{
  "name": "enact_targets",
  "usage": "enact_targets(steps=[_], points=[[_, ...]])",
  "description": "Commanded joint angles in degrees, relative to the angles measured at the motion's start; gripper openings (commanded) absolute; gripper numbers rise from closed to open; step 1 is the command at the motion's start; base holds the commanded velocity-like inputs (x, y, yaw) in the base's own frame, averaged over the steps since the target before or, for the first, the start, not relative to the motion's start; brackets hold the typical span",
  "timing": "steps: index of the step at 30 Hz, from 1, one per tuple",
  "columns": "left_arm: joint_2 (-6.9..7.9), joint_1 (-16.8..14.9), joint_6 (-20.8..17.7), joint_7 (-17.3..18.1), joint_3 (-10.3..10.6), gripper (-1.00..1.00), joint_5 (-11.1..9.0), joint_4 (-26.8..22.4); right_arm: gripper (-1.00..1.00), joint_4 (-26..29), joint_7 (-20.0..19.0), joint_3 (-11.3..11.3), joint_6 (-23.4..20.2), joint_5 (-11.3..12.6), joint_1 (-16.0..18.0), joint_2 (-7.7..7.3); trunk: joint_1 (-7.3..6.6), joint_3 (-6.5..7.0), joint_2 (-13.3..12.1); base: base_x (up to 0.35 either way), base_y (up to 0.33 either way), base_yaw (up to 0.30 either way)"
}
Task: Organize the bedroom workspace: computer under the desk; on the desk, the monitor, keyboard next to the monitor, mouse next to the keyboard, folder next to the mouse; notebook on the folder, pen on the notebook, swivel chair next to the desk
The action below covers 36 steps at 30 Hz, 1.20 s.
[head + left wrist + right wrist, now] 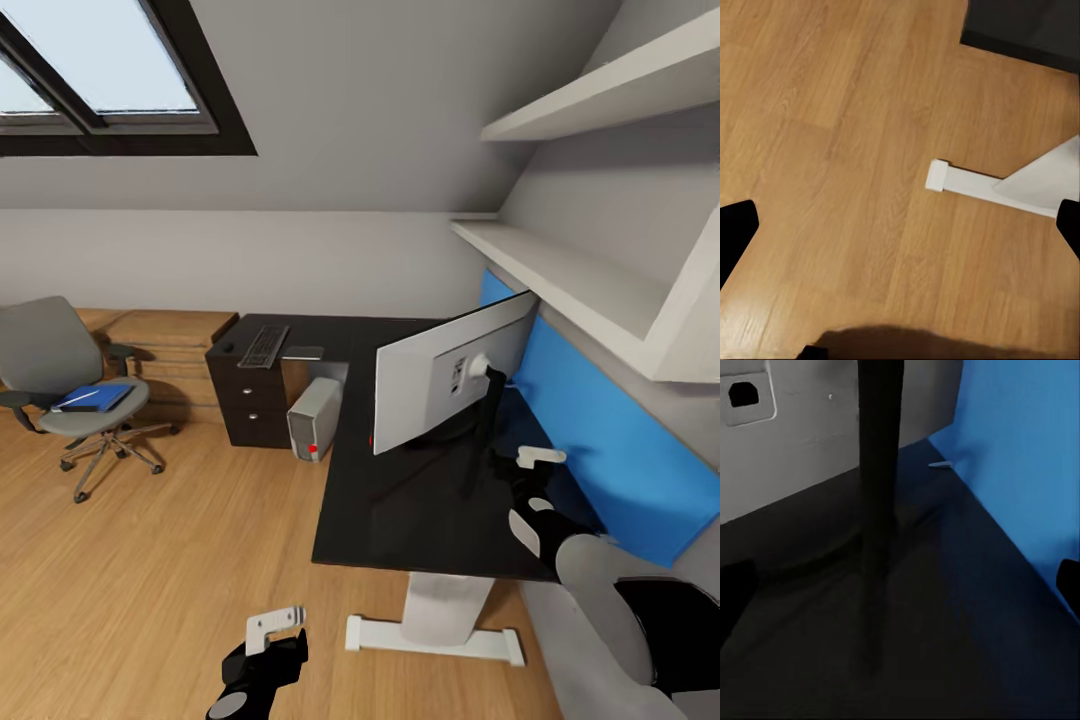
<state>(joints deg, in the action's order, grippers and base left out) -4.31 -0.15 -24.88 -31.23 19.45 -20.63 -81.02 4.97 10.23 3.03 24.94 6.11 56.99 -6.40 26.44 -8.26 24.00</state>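
Note:
The monitor (440, 385) stands on the black desk (420, 525), its grey back toward me. My right gripper (540, 458) hangs open just behind its black stand (879, 472); its fingers are spread wide over the desk (967, 645). A thin pale bracket juts from the blue panel. The keyboard (263, 345) and mouse (228, 347) lie on the far desk wing, beside a flat grey piece (303, 352), perhaps the notebook. Below stands the computer (315, 417). The blue folder (98, 397) rests on the swivel chair (45, 350). My left gripper (275, 625) is open above the floor.
A blue wall panel (600, 440) and white shelves (560, 270) close off the desk's right side. The desk's white foot (967, 182) juts onto the wood floor near my left arm. A low wooden cabinet (170, 340) stands behind the chair, under a skylight (100, 70).

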Motion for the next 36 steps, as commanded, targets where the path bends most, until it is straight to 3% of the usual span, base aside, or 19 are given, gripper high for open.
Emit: enact_targets(steps=[1, 7, 15, 16, 17, 18, 21, 24, 29, 33, 34, 36], points=[[0.01, 0.0, -0.1, -0.4, 0.1, 1.00, -0.5, 0.1, 1.00, 0.6, 0.1, 0.2, -0.4, 0.6, 0.1, 0.73, 0.00, -0.11, 0.1, -0.320, 0.139, 0.000], [0.01, 0.0, -0.1, -0.4, 0.1, 1.00, -0.5, 0.9, 1.00, 3.2, 1.3, 0.0, -4.5, 0.6, 0.1, 3.00, 0.00, -0.11, 0.1, -0.250, 0.119, 0.000], [-0.03, 0.0, -0.1, -0.4, 0.3, 1.00, -0.5, 1.2, 1.00, 11.7, 3.4, -0.2, -15.1, 0.9, -1.2, 3.50, 0.00, -0.11, 0.1, -0.048, 0.024, 0.000], [-0.03, 0.0, -0.1, -0.4, 0.3, 1.00, -0.5, 1.2, 1.00, 15.4, 3.6, -0.2, -17.9, 1.1, -2.6, 3.50, 0.00, -0.11, 0.1, -0.009, 0.005, 0.000], [0.00, 0.0, -0.1, -0.4, 0.3, 1.00, -0.5, 1.2, 1.00, 28.7, 4.4, -0.3, -26.7, 1.7, -8.9, 3.50, 0.00, -0.11, 0.1, -0.003, 0.002, 0.000], [0.00, 0.0, -0.1, -0.4, 0.3, 1.00, -0.5, 1.2, 1.00, 33.9, 5.3, -0.3, -30.6, 1.8, -11.8, 3.50, 0.00, -0.11, 0.1, -0.002, 0.001, 0.000], [-0.05, 0.0, -0.1, -0.4, 0.3, 1.00, -0.5, 1.2, 1.00, 41.0, 7.7, -0.2, -35.2, 2.0, -15.9, 3.53, 0.00, -0.11, 0.1, -0.001, 0.000, 0.000], [-0.07, 0.0, 0.0, -0.4, 0.4, 1.00, -0.4, 1.2, 1.00, 45.1, 9.9, 0.1, -36.1, 2.0, -18.3, 3.63, 0.00, -0.11, 0.1, 0.000, 0.000, 0.000], [-0.08, 0.0, 0.0, -0.4, 0.5, 1.00, -0.3, 1.2, 1.00, 46.7, 10.5, 0.3, -35.6, 2.1, -19.0, 4.26, 0.00, -0.11, 0.1, 0.000, 0.000, 0.000], [-0.08, 0.0, 0.0, -0.4, 0.5, 1.00, -0.3, 1.2, 1.00, 49.5, 10.7, 0.4, -35.4, 1.9, -20.1, 5.96, 0.00, -0.11, 0.1, 0.000, 0.020, 0.000], [-0.08, 0.0, 0.0, -0.4, 0.5, 1.00, -0.3, 1.2, 1.00, 52.6, 10.9, 0.6, -35.4, 1.6, -22.3, 7.10, 0.00, -0.11, 0.1, 0.000, 0.186, 0.000], [-0.08, 0.0, 0.0, -0.4, 0.5, 1.00, -0.2, 1.2, 1.00, 54.7, 10.9, 1.4, -35.3, 1.1, -23.9, 7.53, 0.00, -0.11, 0.1, 0.003, 0.239, 0.000]])
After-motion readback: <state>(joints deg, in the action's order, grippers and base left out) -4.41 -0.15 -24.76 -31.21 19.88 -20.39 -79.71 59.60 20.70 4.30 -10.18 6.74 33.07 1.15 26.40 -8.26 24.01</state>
